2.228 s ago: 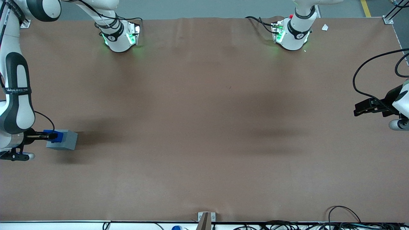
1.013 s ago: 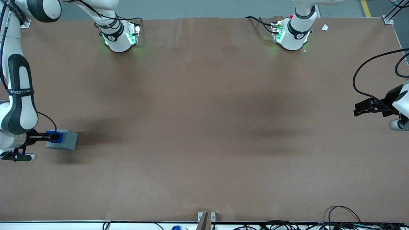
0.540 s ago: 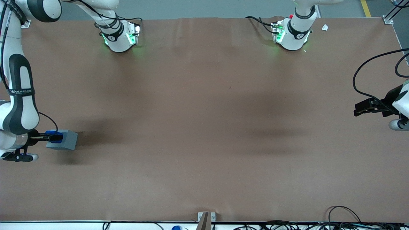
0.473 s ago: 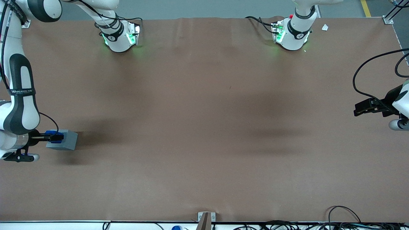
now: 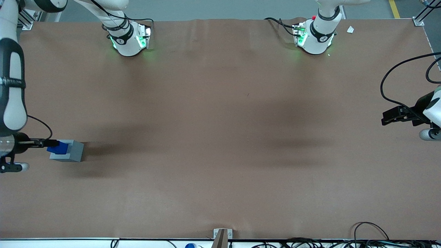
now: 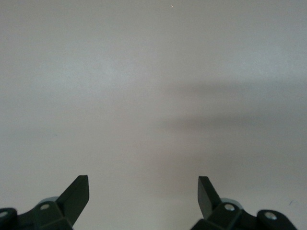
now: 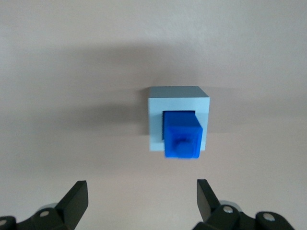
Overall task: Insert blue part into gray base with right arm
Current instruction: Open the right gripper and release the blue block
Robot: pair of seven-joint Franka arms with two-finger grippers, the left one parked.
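The gray base sits on the brown table at the working arm's end. The blue part stands upright in its square recess, with its top sticking out above the rim. In the right wrist view the blue part fills the recess of the gray base. The right arm's gripper hangs above and just to the side of the blocks. This gripper is open, its two black fingers wide apart, touching neither block and with nothing between them.
Two white robot pedestals with green lights stand along the table edge farthest from the front camera. The parked arm's gripper and looped cables lie at its end of the table. A metal bracket sits at the nearest edge.
The gripper was shut on the blue part at the base. It has now let go and drawn back upward toward the working arm's table edge, and the blue part stays in the base.
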